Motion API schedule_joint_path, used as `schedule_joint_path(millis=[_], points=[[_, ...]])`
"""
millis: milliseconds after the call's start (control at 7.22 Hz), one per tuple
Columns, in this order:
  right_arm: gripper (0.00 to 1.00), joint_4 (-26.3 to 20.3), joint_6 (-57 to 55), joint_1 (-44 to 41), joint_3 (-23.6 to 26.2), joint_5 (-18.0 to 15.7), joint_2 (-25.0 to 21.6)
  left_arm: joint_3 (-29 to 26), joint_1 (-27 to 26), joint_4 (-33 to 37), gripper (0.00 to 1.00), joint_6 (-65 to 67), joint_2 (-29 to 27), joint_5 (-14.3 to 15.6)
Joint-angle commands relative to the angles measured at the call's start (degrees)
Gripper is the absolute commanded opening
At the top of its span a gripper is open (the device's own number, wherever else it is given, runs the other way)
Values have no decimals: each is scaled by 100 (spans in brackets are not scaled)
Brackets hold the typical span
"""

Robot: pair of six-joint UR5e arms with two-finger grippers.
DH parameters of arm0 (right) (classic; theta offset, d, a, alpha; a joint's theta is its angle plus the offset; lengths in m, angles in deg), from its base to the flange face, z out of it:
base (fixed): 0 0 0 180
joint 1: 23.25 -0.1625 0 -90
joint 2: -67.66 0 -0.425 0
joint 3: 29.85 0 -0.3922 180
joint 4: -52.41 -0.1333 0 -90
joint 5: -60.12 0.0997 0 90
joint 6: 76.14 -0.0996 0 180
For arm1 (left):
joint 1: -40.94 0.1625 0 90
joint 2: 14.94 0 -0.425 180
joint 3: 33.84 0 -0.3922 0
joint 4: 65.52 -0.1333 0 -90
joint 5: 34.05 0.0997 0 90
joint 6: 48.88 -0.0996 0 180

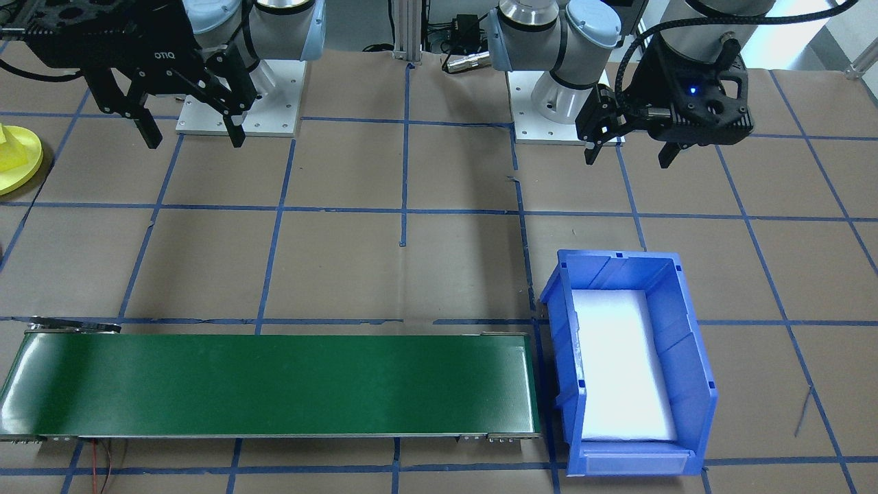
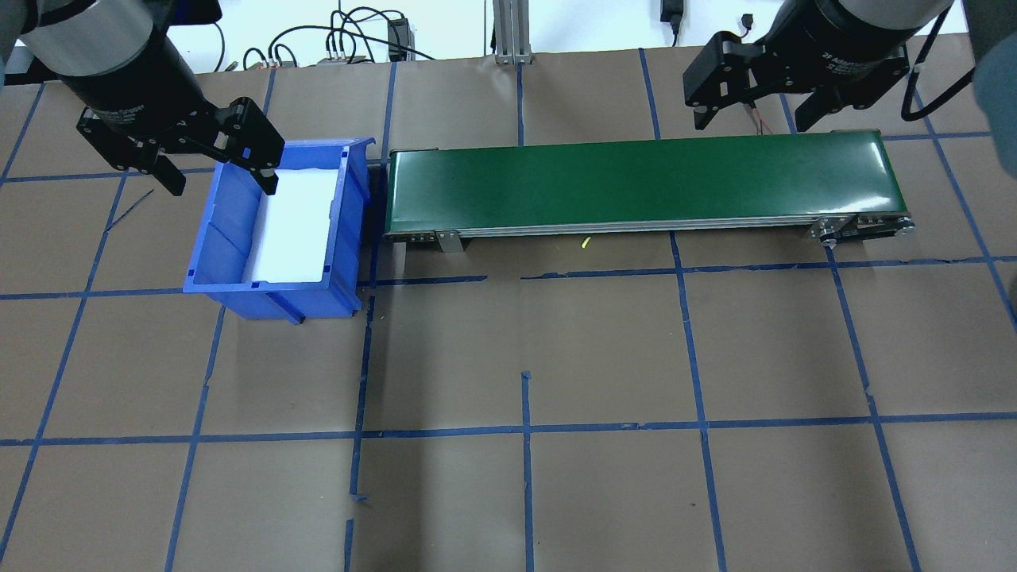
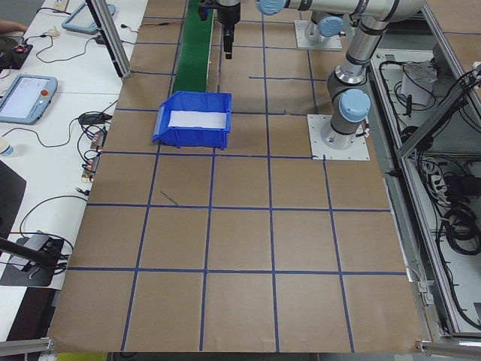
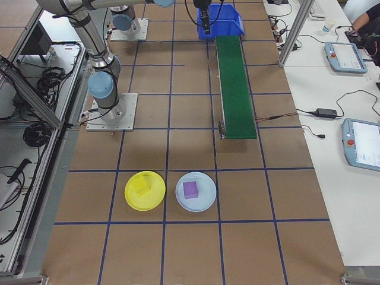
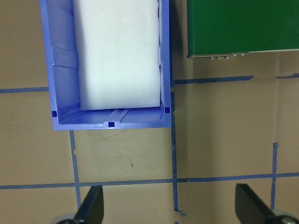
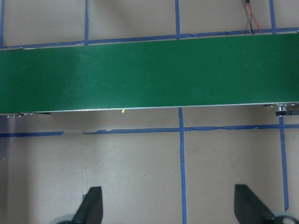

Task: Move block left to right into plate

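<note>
Brown paper taped into squares with blue lines covers the table (image 2: 604,357). Nearest in the right-end view, a round bright yellow plastic plate (image 4: 145,190) holds a yellow foam block (image 4: 141,186), beside a pale blue round plate (image 4: 196,192) carrying a purple block (image 4: 190,189). Farther on lies a long green conveyor belt (image 2: 643,184), bare on top. The right gripper (image 2: 755,99) hangs near the middle of its length, jaws spread wide and gripping nothing. Beyond the belt's far end sits a blue rectangular plastic bin (image 2: 230,262) lined with white foam (image 2: 294,226). The left gripper (image 2: 214,163) hovers over the bin's edge, jaws wide apart, empty.
</note>
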Motion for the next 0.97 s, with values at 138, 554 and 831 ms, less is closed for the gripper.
schedule_joint_path(millis=[138,554,831], points=[[100,-388,-179,-18,305,-182,0,0,8,0,100,0,0,0],[100,-495,-319,-18,18,-182,87,0,8,0,100,0,0,0],[100,-925,-328,-44,-736,-182,638,0,-1,0,100,0,0,0]])
